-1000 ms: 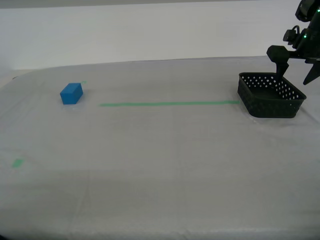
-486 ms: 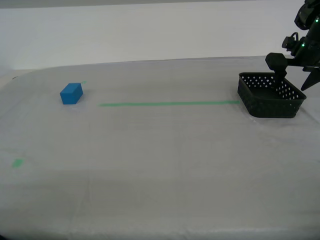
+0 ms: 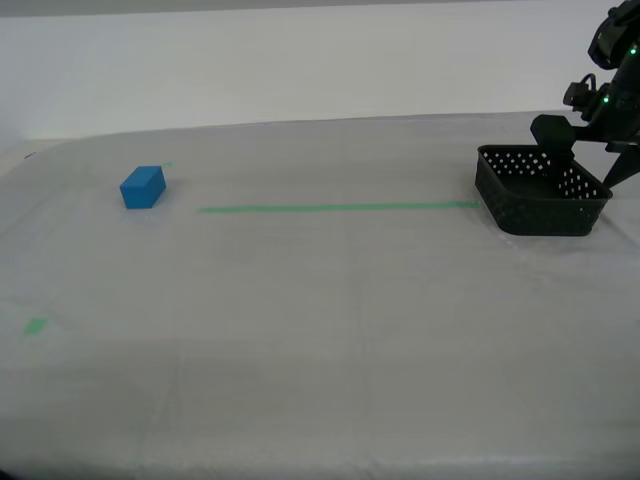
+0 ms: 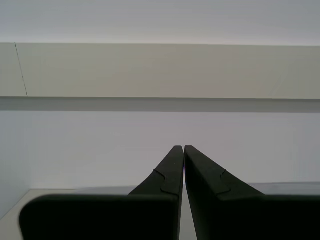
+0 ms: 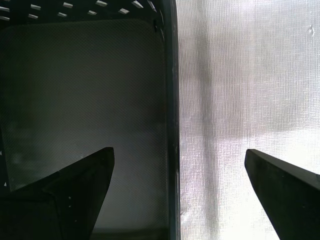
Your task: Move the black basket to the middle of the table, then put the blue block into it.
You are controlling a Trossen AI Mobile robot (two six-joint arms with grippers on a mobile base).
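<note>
**Spotter:** What has changed over the last second?

**Operator:** My first gripper [image 5: 177,165] has come down; a second ago its jaws hung above the black basket [image 3: 540,190], and now they straddle the wall on the side away from the green tape line [image 3: 338,208]. One jaw is inside, over the basket floor; the other is outside, over the cloth of the counter [image 3: 320,330]. The jaws are spread wide, with the wall's rim between them, nearer the inner jaw; I cannot tell whether either touches it.

**Spotter:** Did the basket shift?

**Operator:** No; it sits where it sat a second ago, at the end of the tape line, well off from the middle of the counter. The blue block [image 3: 143,186] has not moved either; it lies far from these jaws, beyond the other end of the line.

**Spotter:** And the other arm?

**Operator:** My second gripper [image 4: 181,155] has its jaws pressed together on nothing, facing a pale wall; it is out of the exterior view.

**Spotter:** So where does that leave us?

**Operator:** I judge we are poised to grasp; closing on the wall comes next, then the drag toward the middle; the block waits.
</note>
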